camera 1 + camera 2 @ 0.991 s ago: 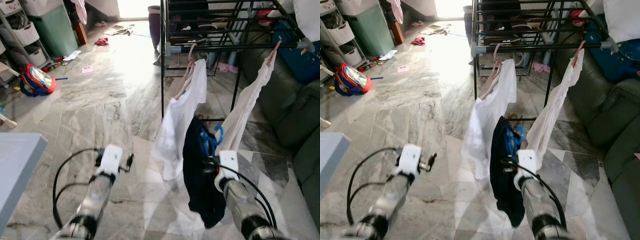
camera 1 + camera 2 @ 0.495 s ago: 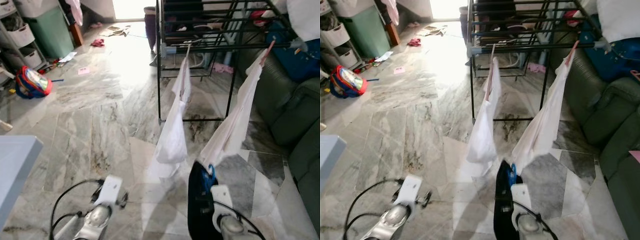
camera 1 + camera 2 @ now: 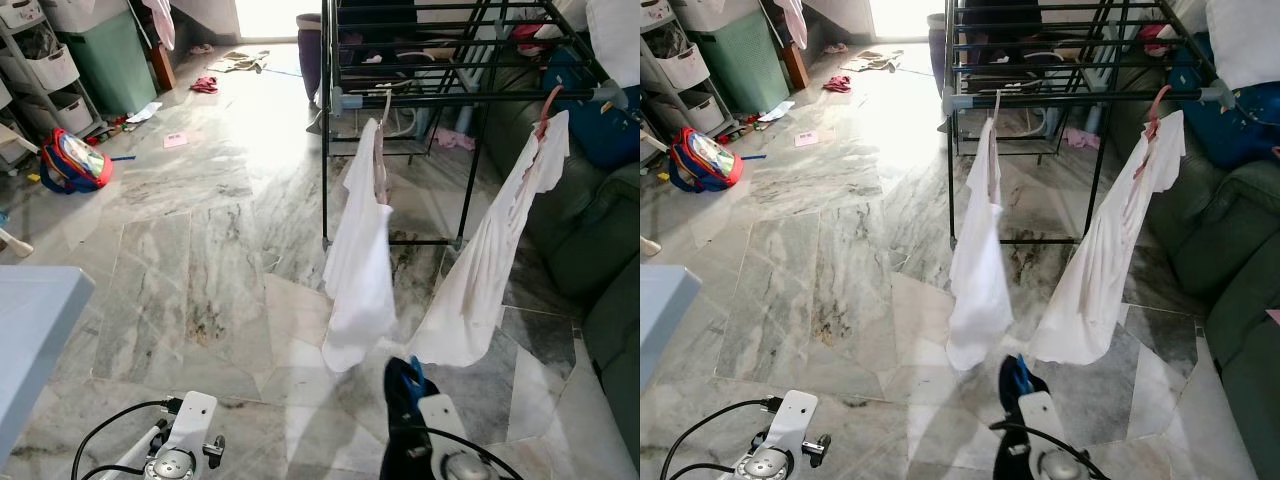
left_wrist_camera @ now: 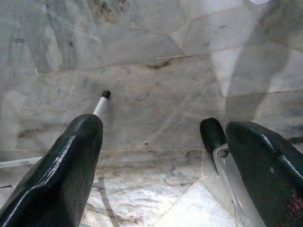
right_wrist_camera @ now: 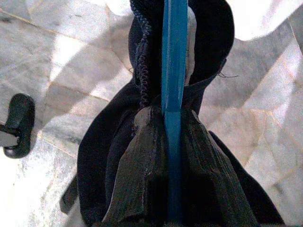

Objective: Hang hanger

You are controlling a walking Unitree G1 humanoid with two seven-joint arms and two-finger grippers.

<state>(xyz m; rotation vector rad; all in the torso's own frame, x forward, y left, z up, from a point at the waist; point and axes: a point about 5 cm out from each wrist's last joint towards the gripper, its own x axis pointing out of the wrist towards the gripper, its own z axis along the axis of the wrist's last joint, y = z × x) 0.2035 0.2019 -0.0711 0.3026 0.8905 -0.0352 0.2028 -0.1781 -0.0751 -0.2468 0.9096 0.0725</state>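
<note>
My right gripper (image 5: 173,113) is shut on a blue hanger (image 5: 173,56) that carries a dark navy garment (image 3: 400,395). It sits low at the bottom of the eye views, well short of the black drying rack (image 3: 450,94). Two white shirts hang from the rack's front rail: one near the left post (image 3: 360,270), and one on a pink hanger (image 3: 545,105) to the right (image 3: 490,270). My left gripper (image 4: 161,156) is open over bare marble floor, and its arm (image 3: 190,445) is low at the bottom left.
A dark green sofa (image 3: 590,230) runs along the right beside the rack. A pale blue table corner (image 3: 30,330) juts in at left. A backpack (image 3: 70,160), storage shelves, a green bin (image 3: 105,60) and scattered clothes (image 3: 205,83) lie at the far left.
Both arms have dropped to the bottom of the view. The navy garment on the blue hanger has come down and away from the white shirts. The left-hand white shirt has swung narrower.
</note>
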